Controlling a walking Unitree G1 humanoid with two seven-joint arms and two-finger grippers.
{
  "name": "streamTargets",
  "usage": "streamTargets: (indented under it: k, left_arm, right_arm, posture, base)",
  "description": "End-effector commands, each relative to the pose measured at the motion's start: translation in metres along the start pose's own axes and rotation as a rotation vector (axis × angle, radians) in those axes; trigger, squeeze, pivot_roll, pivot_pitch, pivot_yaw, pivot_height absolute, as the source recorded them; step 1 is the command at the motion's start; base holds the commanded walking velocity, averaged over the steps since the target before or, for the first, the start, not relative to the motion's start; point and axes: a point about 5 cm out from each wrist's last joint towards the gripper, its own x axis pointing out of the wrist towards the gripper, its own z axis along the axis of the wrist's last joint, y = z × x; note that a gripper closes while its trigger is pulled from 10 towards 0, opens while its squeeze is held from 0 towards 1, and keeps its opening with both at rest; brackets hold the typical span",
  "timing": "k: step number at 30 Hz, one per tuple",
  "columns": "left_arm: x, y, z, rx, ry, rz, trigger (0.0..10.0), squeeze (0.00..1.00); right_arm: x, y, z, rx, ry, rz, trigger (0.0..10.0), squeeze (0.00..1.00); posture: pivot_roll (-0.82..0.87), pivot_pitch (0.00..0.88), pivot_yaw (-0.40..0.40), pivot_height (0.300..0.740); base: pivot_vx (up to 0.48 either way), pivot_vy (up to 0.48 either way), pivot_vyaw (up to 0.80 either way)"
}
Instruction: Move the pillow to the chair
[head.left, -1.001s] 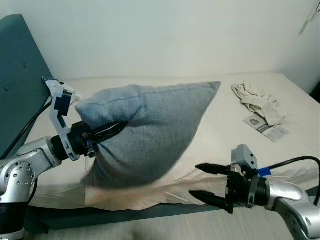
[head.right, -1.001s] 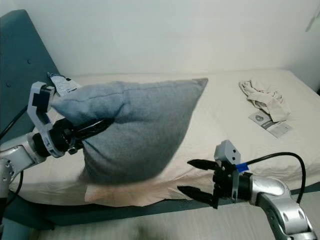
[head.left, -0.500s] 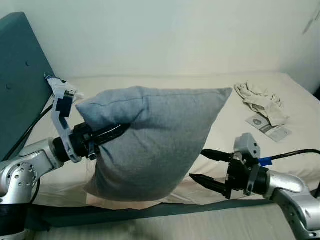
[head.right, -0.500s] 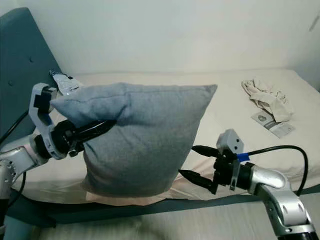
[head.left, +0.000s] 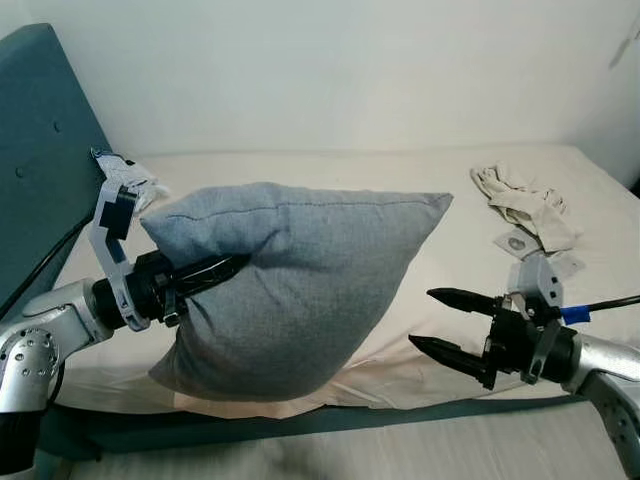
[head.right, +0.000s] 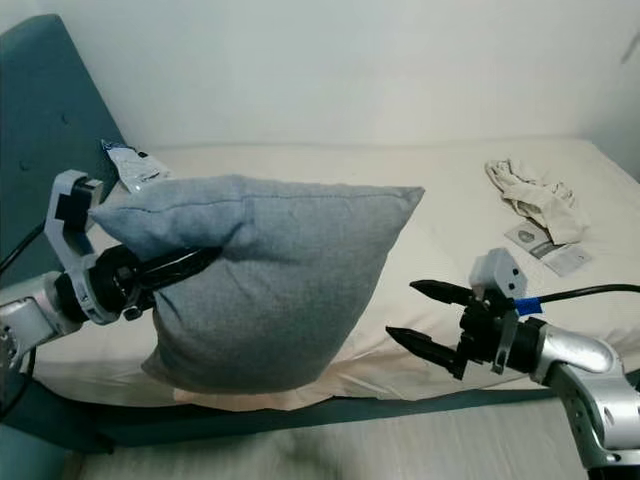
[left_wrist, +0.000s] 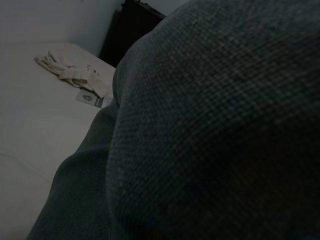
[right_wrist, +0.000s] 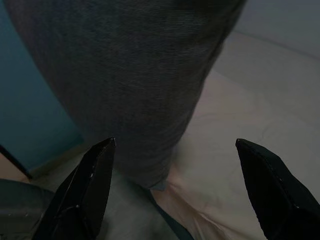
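L gripper (head.left: 215, 272) is clamped on the grey pillow (head.left: 300, 275), fingers pinching the fabric at its left side below the top-left corner. Pillow hangs off that grip, lifted above the bed (head.left: 330, 170); can't tell if its bottom edge touches the peach sheet (head.left: 400, 365) at the bed's front edge. Pillow sits roughly square-on to the head cam, top seam about level, top-right corner pointing toward the far right of the mattress. L wrist cam: dark grey weave pressed right up against the lens (left_wrist: 215, 130), own fingers can't be made out there.

R gripper (head.left: 448, 322) is open, fingers spread wide, holding nothing. It hovers just right of the pillow's lower right side, tips pointing at it, apart from the fabric, over the front edge of the mattress. R wrist cam: both finger tips (right_wrist: 90, 185) far apart w/ the pillow's lower corner (right_wrist: 130, 85) ahead between them, no contact.

Rest of scene: teal headboard (head.left: 40, 150) at left, white wall behind. Crumpled light cloth (head.left: 520, 205) on the far right of the bed, w/ a small paper card (head.left: 517, 243) just beside it. Small packet (head.right: 135, 165) on the mattress near the headboard, behind the L arm.
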Motion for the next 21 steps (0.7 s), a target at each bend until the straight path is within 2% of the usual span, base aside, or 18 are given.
streamTargets:
  k: [1, 2, 3, 4, 5, 6, 7, 8, 9, 10, 12, 13, 14, 15, 18, 21]
  left_arm:
    - [-0.002, -0.004, 0.005, 0.042, -0.013, -0.012, 10.0, 0.0]
    - [-0.002, -0.004, 0.005, 0.053, -0.014, -0.002, 10.0, 0.0]
    - [-0.001, -0.003, 0.007, 0.067, -0.026, 0.016, 10.0, 0.0]
    - [-0.001, 0.0, 0.01, 0.083, -0.051, 0.048, 10.0, 0.0]
    - [-0.001, 0.007, 0.016, 0.131, -0.086, 0.133, 10.0, 0.0]
    - [-0.002, 0.02, 0.024, 0.205, -0.135, 0.291, 10.0, 0.0]
    - [-0.004, 0.033, 0.034, 0.218, -0.19, 0.448, 10.0, 0.0]
    - [-0.006, 0.041, 0.039, 0.215, -0.224, 0.547, 10.0, 0.0]
    - [-0.009, 0.048, 0.048, 0.25, -0.3, 0.656, 10.0, 0.0]
    - [-0.009, 0.048, 0.048, 0.25, -0.3, 0.656, 10.0, 0.0]
    - [-0.015, 0.054, 0.056, 0.287, -0.402, 0.799, 10.0, 0.0]
    - [-0.016, 0.056, 0.055, 0.349, -0.401, 0.861, 10.0, 0.0]
    - [-0.017, 0.057, 0.053, 0.375, -0.398, 0.903, 10.0, 0.0]
    - [-0.017, 0.057, 0.053, 0.375, -0.398, 0.903, 10.0, 0.0]
    - [-0.015, 0.051, 0.05, 0.409, -0.429, 1.027, 10.0, 0.0]
    - [-0.01, 0.049, 0.048, 0.428, -0.426, 1.067, 10.0, 0.0]
  right_arm:
    - [0.005, -0.001, 0.0, -0.007, -0.014, -0.015, 10.0, 1.0]
    - [0.008, -0.002, 0.0, -0.01, -0.018, -0.022, 10.0, 1.0]
    - [0.011, -0.002, 0.001, -0.019, -0.024, -0.036, 10.0, 0.93]
    - [0.015, -0.002, 0.002, -0.028, -0.035, -0.049, 10.0, 0.48]
    - [0.019, -0.003, 0.002, -0.026, -0.046, -0.067, 10.0, 0.0]
    - [0.024, -0.004, 0.001, -0.033, -0.057, -0.103, 10.0, 0.0]
    - [0.029, -0.008, 0.0, -0.031, -0.066, -0.152, 10.0, 0.0]
    - [0.032, -0.01, -0.001, -0.03, -0.07, -0.185, 10.0, 0.0]
    - [0.038, -0.012, -0.002, -0.029, -0.081, -0.223, 10.0, 0.0]
    - [0.038, -0.012, -0.002, -0.029, -0.081, -0.223, 10.0, 0.0]
    - [0.047, -0.017, -0.002, -0.036, -0.093, -0.321, 10.0, 0.0]
    - [0.054, -0.018, 0.0, -0.026, -0.123, -0.347, 10.0, 0.0]
    - [0.059, -0.018, 0.002, -0.015, -0.146, -0.369, 10.0, 0.0]
    - [0.059, -0.018, 0.002, -0.015, -0.146, -0.369, 10.0, 0.0]
    - [0.08, -0.007, 0.015, 0.014, -0.228, -0.364, 10.0, 0.0]
    - [0.085, -0.005, 0.017, 0.007, -0.234, -0.378, 10.0, 0.0]
  posture:
    - [0.0, 0.073, 0.006, 0.74]
    - [0.0, 0.071, 0.006, 0.74]
    - [0.0, 0.07, 0.006, 0.74]
    - [0.0, 0.068, 0.005, 0.74]
    - [0.0, 0.067, 0.005, 0.74]
    - [0.0, 0.068, 0.004, 0.74]
    - [0.0, 0.064, -0.001, 0.74]
    - [0.0, 0.064, -0.001, 0.74]
    - [0.01, 0.064, -0.004, 0.74]
    - [0.01, 0.064, -0.004, 0.74]
    - [0.01, 0.063, -0.006, 0.74]
    - [0.01, 0.06, -0.01, 0.74]
    - [0.01, 0.059, -0.012, 0.74]
    - [0.01, 0.059, -0.012, 0.74]
    - [0.01, 0.057, -0.013, 0.74]
    - [0.01, 0.059, -0.014, 0.74]
  base:
    - [0.0, 0.0, 0.0]
    - [0.0, 0.0, 0.0]
    - [0.0, 0.0, 0.0]
    - [0.0, 0.0, 0.0]
    - [0.0, 0.0, 0.0]
    - [0.0, 0.0, 0.0]
    - [0.0, 0.0, 0.0]
    - [0.0, 0.0, 0.0]
    - [0.0, 0.0, 0.0]
    - [0.0, 0.0, 0.0]
    - [0.0, 0.0, 0.0]
    - [0.0, 0.0, 0.0]
    - [0.0, 0.0, 0.0]
    - [0.0, 0.0, 0.0]
    - [0.0, 0.0, 0.0]
    - [0.0, 0.0, 0.0]
